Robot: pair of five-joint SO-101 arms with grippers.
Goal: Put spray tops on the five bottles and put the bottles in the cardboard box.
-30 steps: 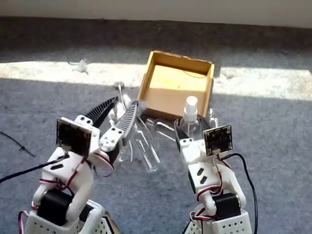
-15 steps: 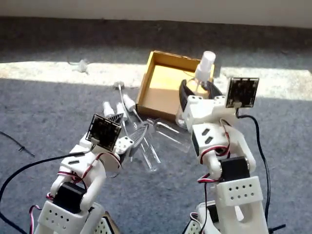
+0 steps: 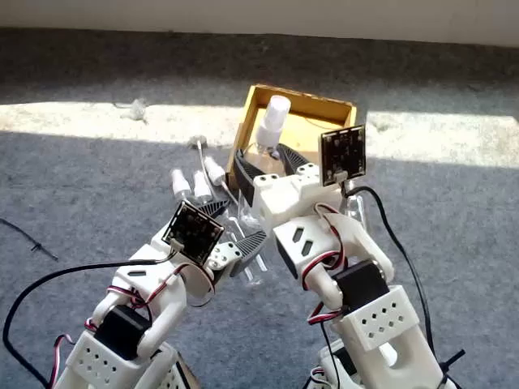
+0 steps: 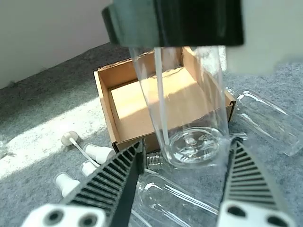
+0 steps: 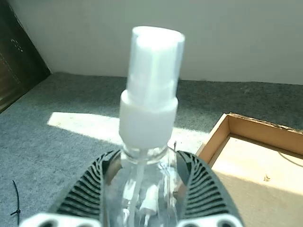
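My right gripper [image 3: 261, 164] [image 5: 147, 161] is shut on an upright clear bottle [image 3: 261, 150] [image 5: 142, 179] with a white spray top [image 3: 276, 112] [image 5: 151, 85]. It holds the bottle in the air over the near left corner of the cardboard box [image 3: 304, 99] [image 4: 105, 101] [image 5: 255, 125]. My left gripper [image 3: 231, 227] [image 4: 187, 144] stands open just below and in front of it. In the left wrist view its fingers [image 4: 116, 175] flank the bottle's base [image 4: 191, 144] without touching.
Three loose spray tops [image 3: 200, 182] [image 4: 97, 152] lie on the grey carpet left of the box. Empty clear bottles [image 3: 251, 261] lie on the carpet before the box [image 4: 175, 196] [image 4: 265, 120]. Another bottle [image 3: 353, 207] lies right of the right arm.
The right arm lifted the capped bottle and swung it left across the box front. The left arm drew back and turned its open fingers under the bottle.
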